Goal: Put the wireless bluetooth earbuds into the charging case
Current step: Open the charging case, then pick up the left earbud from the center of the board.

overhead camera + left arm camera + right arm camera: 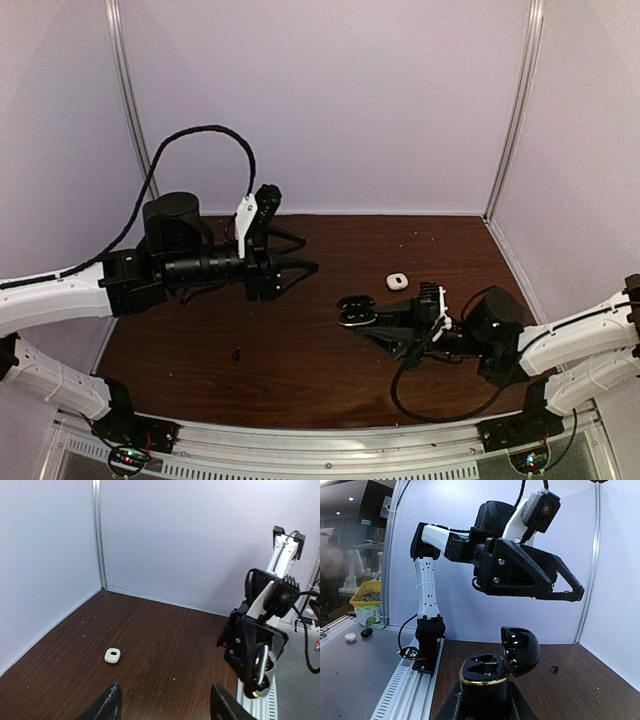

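The right jaws clamped the open black charging case (483,674) — the left jaws hung apart above the tabletop (300,375), where a black earbud (237,352) lay.

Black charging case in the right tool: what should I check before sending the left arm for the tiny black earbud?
1. Glossy black charging case lid open: ok.
2. Its two wells free: ok.
3. Right tool shut on the case: ok.
4. Left tool open, empty: ok.
5. Tiny black plastic earbud lying free on the dark wooden table: ok; which way it faces: cannot tell.
6. Left tool over the earbud: not ok, it hangs off to one side.
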`<action>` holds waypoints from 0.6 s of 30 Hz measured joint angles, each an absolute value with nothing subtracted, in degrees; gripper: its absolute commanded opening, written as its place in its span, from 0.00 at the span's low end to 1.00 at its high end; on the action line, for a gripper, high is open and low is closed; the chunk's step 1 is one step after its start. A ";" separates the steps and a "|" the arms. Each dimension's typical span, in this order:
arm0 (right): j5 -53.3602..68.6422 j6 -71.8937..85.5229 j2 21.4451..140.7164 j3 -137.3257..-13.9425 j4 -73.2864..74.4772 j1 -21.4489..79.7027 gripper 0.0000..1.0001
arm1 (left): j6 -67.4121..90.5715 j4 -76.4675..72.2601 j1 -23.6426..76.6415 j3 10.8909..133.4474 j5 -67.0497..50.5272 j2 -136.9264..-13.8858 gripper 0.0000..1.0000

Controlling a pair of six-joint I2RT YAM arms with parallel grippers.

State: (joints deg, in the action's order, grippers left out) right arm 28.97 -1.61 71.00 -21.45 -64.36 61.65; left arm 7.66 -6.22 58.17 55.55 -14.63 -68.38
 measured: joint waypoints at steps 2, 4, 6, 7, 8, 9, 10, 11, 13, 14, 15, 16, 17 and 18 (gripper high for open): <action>28.45 -1.39 70.30 -20.84 -64.73 61.63 0.02 | 10.00 -5.98 54.52 54.81 -15.09 -67.96 0.61; 28.03 -1.13 69.49 -20.16 -65.17 61.60 0.02 | 12.71 -5.04 50.06 54.43 -15.22 -68.05 0.61; 27.77 -1.04 68.93 -19.57 -65.43 61.56 0.02 | 15.00 -3.70 46.02 54.43 -15.18 -68.42 0.61; 27.57 -1.02 68.62 -19.25 -65.45 61.49 0.01 | 16.05 -2.85 44.03 54.43 -15.07 -68.73 0.61; 27.46 -1.02 68.34 -18.98 -65.45 61.36 0.01 | 16.97 -1.96 42.26 54.43 -14.96 -69.08 0.62; 27.16 -1.02 68.10 -18.74 -65.43 61.23 0.02 | 17.98 -0.84 39.94 54.43 -14.98 -69.63 0.63; 26.98 -1.02 67.88 -18.59 -65.43 61.10 0.02 | 18.74 0.12 38.20 54.43 -15.11 -70.19 0.64; 26.87 -1.02 67.75 -18.46 -65.43 61.01 0.02 | 19.22 0.82 36.97 54.43 -15.22 -70.70 0.64; 26.61 -1.02 67.51 -18.13 -65.43 60.86 0.02 | 20.18 2.20 33.58 54.50 -16.40 -72.40 0.64; 26.48 -1.02 67.44 -18.00 -65.43 60.77 0.02 | 20.43 3.27 31.86 54.78 -17.02 -73.60 0.64; 26.28 -1.02 67.42 -17.89 -65.43 60.71 0.02 | 20.51 4.78 30.06 55.46 -17.61 -75.29 0.64; 26.04 -1.04 67.42 -17.80 -65.39 60.69 0.02 | 20.45 6.39 28.53 56.55 -18.00 -76.97 0.64; 25.80 -1.04 67.37 -17.67 -65.36 60.64 0.02 | 20.01 8.45 26.85 58.26 -18.28 -79.40 0.64; 25.54 -1.04 67.37 -17.61 -65.30 60.60 0.02 | 19.27 10.55 25.04 60.58 -18.46 -82.26 0.64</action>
State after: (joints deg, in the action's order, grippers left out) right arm 25.54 -1.04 67.37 -17.61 -65.30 60.60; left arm 19.27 10.55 25.04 60.58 -18.46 -82.26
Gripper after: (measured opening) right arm 0.233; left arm 0.641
